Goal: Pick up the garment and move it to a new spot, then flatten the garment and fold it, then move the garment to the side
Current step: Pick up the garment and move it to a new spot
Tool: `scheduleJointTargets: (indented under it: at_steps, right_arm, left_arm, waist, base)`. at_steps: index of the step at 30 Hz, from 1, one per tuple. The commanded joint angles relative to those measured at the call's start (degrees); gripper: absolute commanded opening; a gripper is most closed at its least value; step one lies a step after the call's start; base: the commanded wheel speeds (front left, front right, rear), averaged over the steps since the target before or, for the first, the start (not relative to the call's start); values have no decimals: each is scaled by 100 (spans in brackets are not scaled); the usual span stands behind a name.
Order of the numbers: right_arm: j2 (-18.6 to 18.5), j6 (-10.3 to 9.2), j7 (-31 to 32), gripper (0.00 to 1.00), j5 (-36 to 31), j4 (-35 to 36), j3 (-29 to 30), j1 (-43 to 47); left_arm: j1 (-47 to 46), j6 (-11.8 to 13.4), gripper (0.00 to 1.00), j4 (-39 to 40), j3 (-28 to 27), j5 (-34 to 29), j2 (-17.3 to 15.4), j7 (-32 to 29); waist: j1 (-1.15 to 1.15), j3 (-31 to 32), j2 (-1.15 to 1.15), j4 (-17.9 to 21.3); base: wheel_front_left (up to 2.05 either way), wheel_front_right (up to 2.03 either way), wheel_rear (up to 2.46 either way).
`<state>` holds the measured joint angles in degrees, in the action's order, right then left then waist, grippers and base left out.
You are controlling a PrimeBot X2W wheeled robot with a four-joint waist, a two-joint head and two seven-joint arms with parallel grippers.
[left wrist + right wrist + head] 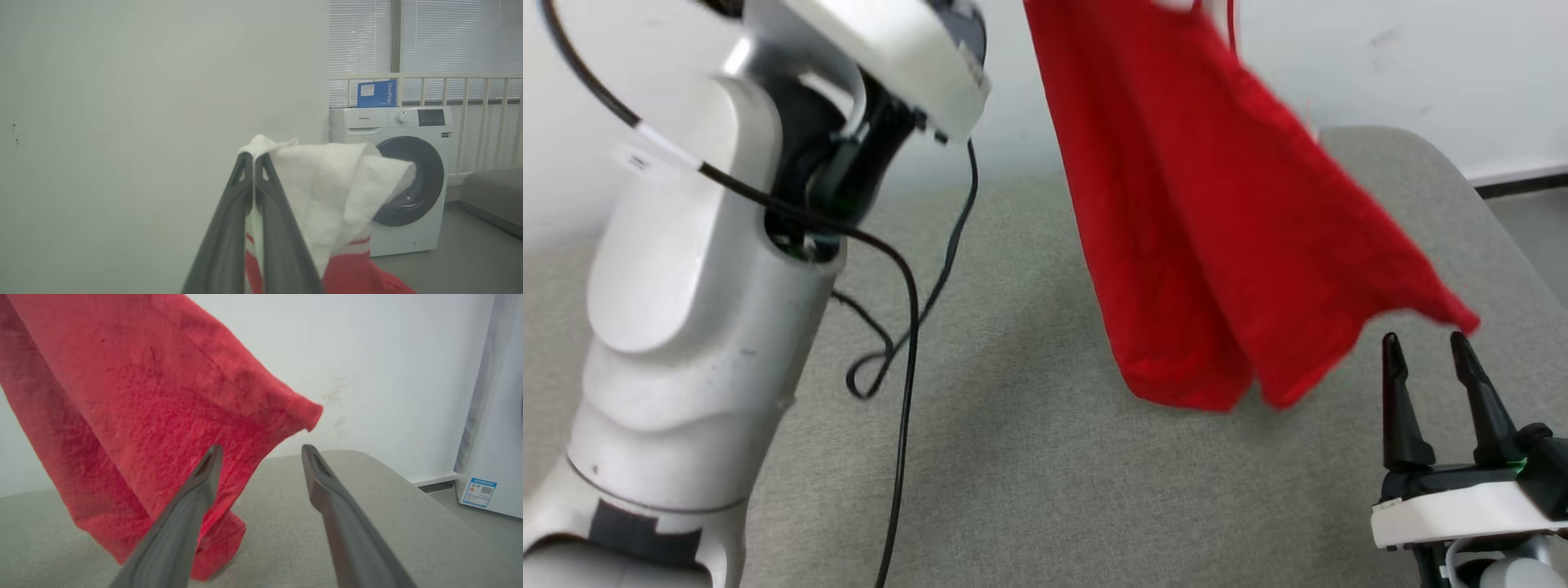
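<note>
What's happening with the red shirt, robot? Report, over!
Left gripper shut on white sleeve. Garment hangs over grey cushion. Right gripper open, empty, by its loose corner. Black cable dangles beside it, apart.

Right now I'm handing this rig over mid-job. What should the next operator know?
Left gripper: shut on the white sleeve of the shirt, holding it up.
Right gripper: open and empty, just under the shirt's lower corner, not gripping.
Shirt: hanging bunched above the grey cushion, not spread.
Done: pickup.
Left: set it down at the new spot, flatten, fold, move aside.
</note>
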<state>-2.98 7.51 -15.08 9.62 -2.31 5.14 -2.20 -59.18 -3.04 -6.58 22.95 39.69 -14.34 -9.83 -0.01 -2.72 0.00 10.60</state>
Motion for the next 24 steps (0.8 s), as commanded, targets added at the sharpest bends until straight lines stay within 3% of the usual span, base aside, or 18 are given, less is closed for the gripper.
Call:
scheduleJointTargets:
  at_steps: [1,12,21,22,23,24]
  right_arm:
    - [18,-4,-14,100,12,-20,53,15]
    - [17,-4,-14,100,-59,-10,103,-358]
    - [16,-4,-14,100,-264,-43,-42,-602]
    - [16,-4,-14,100,-273,-45,-62,-621]
    - [16,-4,-14,100,-275,-51,-77,-629]
    - [17,-4,-14,100,-272,-54,-92,-627]
  left_arm:
    - [297,-12,0,-147,-16,63,-94,-20]
    - [2192,-282,0,-1515,202,106,-1128,4]
    - [2032,-401,0,-2576,484,-160,-1577,226]
    - [2002,-404,15,-2686,534,-214,-1619,256]
    - [1968,-408,77,-2786,574,-295,-1674,295]
    - [1899,-355,100,-2913,584,-407,-1750,386]
  waist:
    - [1,-135,0,34]
    - [1,-815,0,-287]
    - [1,-1167,0,-525]
    - [1,-1184,0,-536]
    - [1,-1194,0,-547]
    - [1,-1202,0,-557]
  base:
    - [0,0,0]
    - [0,0,0]
    - [0,0,0]
    - [0,0,0]
    - [0,0,0]
    - [0,0,0]
